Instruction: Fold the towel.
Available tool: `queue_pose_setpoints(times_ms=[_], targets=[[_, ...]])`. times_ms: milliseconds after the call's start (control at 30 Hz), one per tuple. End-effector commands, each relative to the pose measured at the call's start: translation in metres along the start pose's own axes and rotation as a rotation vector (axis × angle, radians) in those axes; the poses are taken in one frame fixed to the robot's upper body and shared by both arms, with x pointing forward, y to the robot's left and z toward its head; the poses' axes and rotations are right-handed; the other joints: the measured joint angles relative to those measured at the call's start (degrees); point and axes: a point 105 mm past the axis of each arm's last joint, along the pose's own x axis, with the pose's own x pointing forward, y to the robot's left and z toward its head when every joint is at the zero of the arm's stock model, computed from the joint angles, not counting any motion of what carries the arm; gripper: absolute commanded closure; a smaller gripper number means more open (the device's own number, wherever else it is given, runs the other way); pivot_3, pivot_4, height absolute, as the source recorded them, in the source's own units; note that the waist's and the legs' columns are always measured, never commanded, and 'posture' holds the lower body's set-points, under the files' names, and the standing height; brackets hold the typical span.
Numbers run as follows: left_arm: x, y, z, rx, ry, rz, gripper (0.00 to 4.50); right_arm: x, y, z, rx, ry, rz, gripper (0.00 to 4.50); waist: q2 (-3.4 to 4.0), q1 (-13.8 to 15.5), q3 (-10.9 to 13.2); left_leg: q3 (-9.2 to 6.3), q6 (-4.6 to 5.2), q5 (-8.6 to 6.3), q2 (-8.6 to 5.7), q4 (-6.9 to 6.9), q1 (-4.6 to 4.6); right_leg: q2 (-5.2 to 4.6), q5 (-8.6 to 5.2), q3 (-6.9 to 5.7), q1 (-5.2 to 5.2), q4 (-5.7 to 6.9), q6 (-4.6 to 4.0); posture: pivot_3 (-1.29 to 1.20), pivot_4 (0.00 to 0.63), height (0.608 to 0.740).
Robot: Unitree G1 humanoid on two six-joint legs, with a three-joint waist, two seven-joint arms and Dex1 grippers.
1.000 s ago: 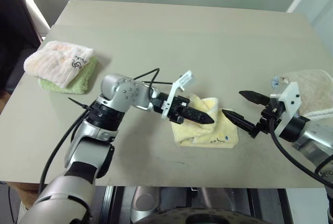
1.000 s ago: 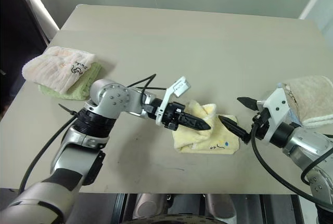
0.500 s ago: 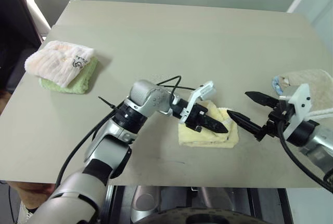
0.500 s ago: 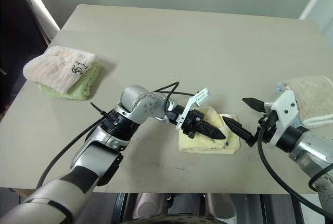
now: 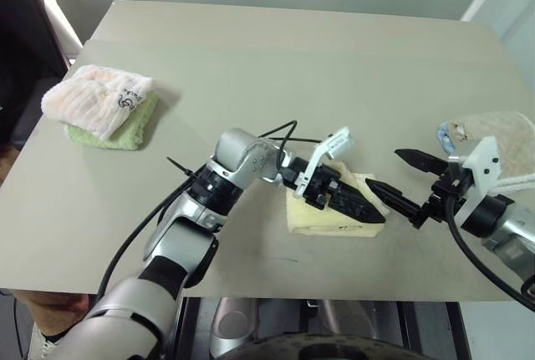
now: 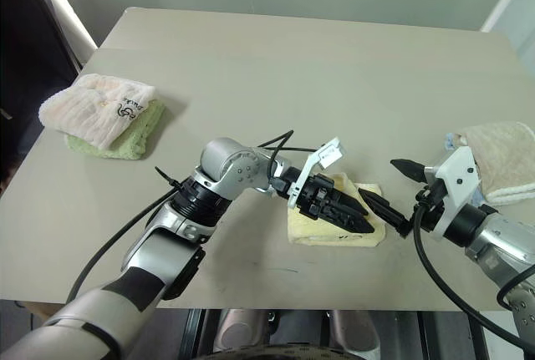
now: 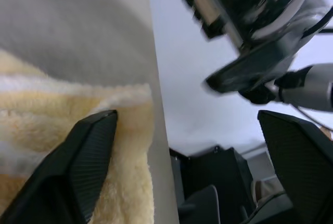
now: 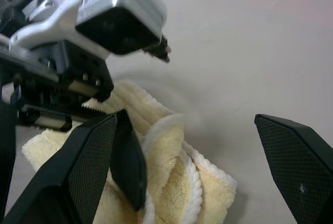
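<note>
Releasing: left end effector [image 5: 361, 204] opened since earlier | towel [image 5: 322, 217] folded

A pale yellow terry-cloth towel [image 5: 328, 213] lies folded into a small, thick, roughly square bundle with white-edged layers showing along its sides. It rests flat directly beneath the left pincer [image 5: 358, 201], whose two black fingers are spread apart over its top, one lying on the cloth. The towel's far end sits just beside the lower finger of the wide-open right pincer [image 5: 401, 181].
</note>
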Motion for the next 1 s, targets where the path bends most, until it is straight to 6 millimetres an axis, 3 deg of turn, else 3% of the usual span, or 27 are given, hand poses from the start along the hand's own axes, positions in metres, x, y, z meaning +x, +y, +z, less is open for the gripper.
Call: queue_pose_setpoints(times_ms=[33, 133, 200, 267, 433, 500, 567, 767, 933, 1000], targets=[[-0.015, -0.017, 0.031, 0.217, -0.093, 0.03, 0.02, -0.003, -0.005, 0.014, -0.039, -0.045, -0.017, 0.0, 0.01, 0.0, 0.0, 0.0, 0.01, 0.0, 0.0, 0.01, 0.0, 0.0, 0.0, 0.0, 0.0, 0.0, 0.0, 0.0, 0.15, 0.697], [-0.029, -0.023, 0.043, 0.356, -0.204, 0.058, 0.02, -0.004, -0.008, 0.019, -0.033, -0.069, -0.021, 0.0, 0.02, -0.1, 0.0, 0.02, 0.01, 0.0, 0.0, 0.04, 0.0, 0.01, 0.0, 0.01, 0.0, 0.0, 0.0, 0.0, 0.15, 0.697], [-0.042, -0.014, 0.048, 0.476, -0.257, 0.191, 0.02, -0.003, -0.01, 0.02, -0.033, -0.07, -0.023, 0.0, 0.03, -0.1, 0.0, 0.02, 0.03, 0.0, -0.02, 0.04, 0.0, 0.01, -0.04, 0.0, 0.01, 0.0, -0.06, 0.0, 0.15, 0.697], [-0.057, -0.02, 0.047, 0.598, -0.325, 0.226, 0.02, -0.002, -0.012, 0.021, -0.029, -0.077, -0.026, 0.0, 0.05, -0.1, 0.0, 0.03, 0.07, -0.02, -0.03, 0.06, 0.0, 0.01, -0.07, 0.01, 0.01, -0.01, -0.11, 0.0, 0.15, 0.697], [-0.072, -0.026, 0.039, 0.691, -0.355, 0.273, 0.02, -0.001, -0.012, 0.02, -0.012, -0.083, -0.014, 0.0, 0.06, 0.0, 0.0, -0.03, 0.1, -0.03, -0.01, 0.1, -0.13, 0.02, -0.12, -0.02, -0.09, 0.0, -0.21, 0.0, 0.15, 0.697], [-0.087, -0.031, 0.047, 0.701, -0.491, 0.334, 0.02, 0.002, -0.007, 0.02, 0.006, -0.091, 0.014, 0.0, 0.07, 0.0, 0.0, -0.05, 0.15, -0.05, -0.02, 0.15, -0.16, 0.02, -0.12, -0.02, -0.09, 0.0, -0.22, 0.0, 0.15, 0.697], [-0.098, -0.032, 0.047, 0.691, -0.551, 0.375, 0.0, 0.004, -0.002, 0.019, 0.018, -0.097, 0.038, 0.61, 0.07, -0.1, 0.0, 0.02, 0.22, -0.09, -0.02, 0.18, -0.17, 0.0, -0.11, 0.01, -0.08, -0.01, -0.21, 0.0, 0.15, 0.697], [-0.124, -0.024, 0.015, 0.744, -0.481, 0.43, 0.0, 0.008, 0.011, 0.018, 0.034, -0.107, 0.099, 2.71, 0.1, -0.4, 0.0, -0.03, 0.24, -0.12, 0.02, 0.19, -0.15, 0.02, -0.08, -0.01, -0.13, 0.02, -0.32, 0.0, 0.15, 0.697], [-0.126, -0.025, 0.006, 0.752, -0.511, 0.466, 0.0, 0.009, 0.023, 0.014, 0.061, -0.089, 0.162, 4.48, 0.1, -0.4, 0.0, -0.1, 0.26, -0.14, 0.0, 0.25, -0.24, 0.02, -0.02, -0.04, -0.13, 0.01, -0.38, 0.0, 0.15, 0.697], [-0.12, -0.026, -0.005, 0.758, -0.474, 0.452, 0.0, 0.01, 0.029, 0.013, 0.074, -0.082, 0.198, 4.48, 0.1, -0.5, 0.0, -0.08, 0.28, -0.16, 0.0, 0.26, -0.24, 0.01, -0.02, -0.04, -0.13, 0.0, -0.39, 0.0, 0.15, 0.697]])
